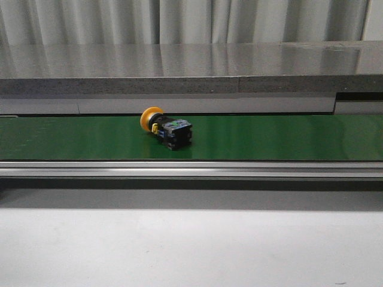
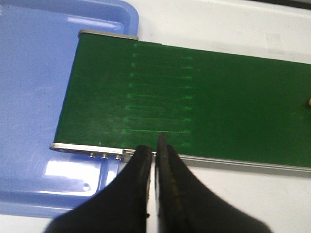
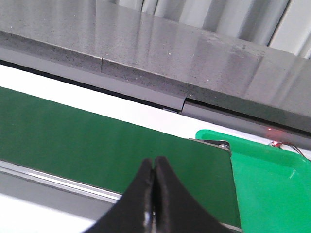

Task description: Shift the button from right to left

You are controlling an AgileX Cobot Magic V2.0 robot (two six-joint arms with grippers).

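The button [image 1: 166,129] lies on its side on the green conveyor belt [image 1: 269,137] in the front view, a little left of centre, its yellow-orange cap to the left and its black body to the right. A sliver of its orange cap [image 2: 309,102] shows at the edge of the left wrist view. My left gripper [image 2: 154,145] is shut and empty, over the belt's near rail by the belt's left end. My right gripper [image 3: 154,165] is shut and empty, over the belt near its right end. Neither gripper shows in the front view.
A blue tray [image 2: 34,97] sits under the belt's left end. A green tray [image 3: 272,179] sits at the belt's right end. A metal rail [image 1: 191,169] runs along the belt's front edge. A grey ledge [image 1: 191,75] stands behind the belt.
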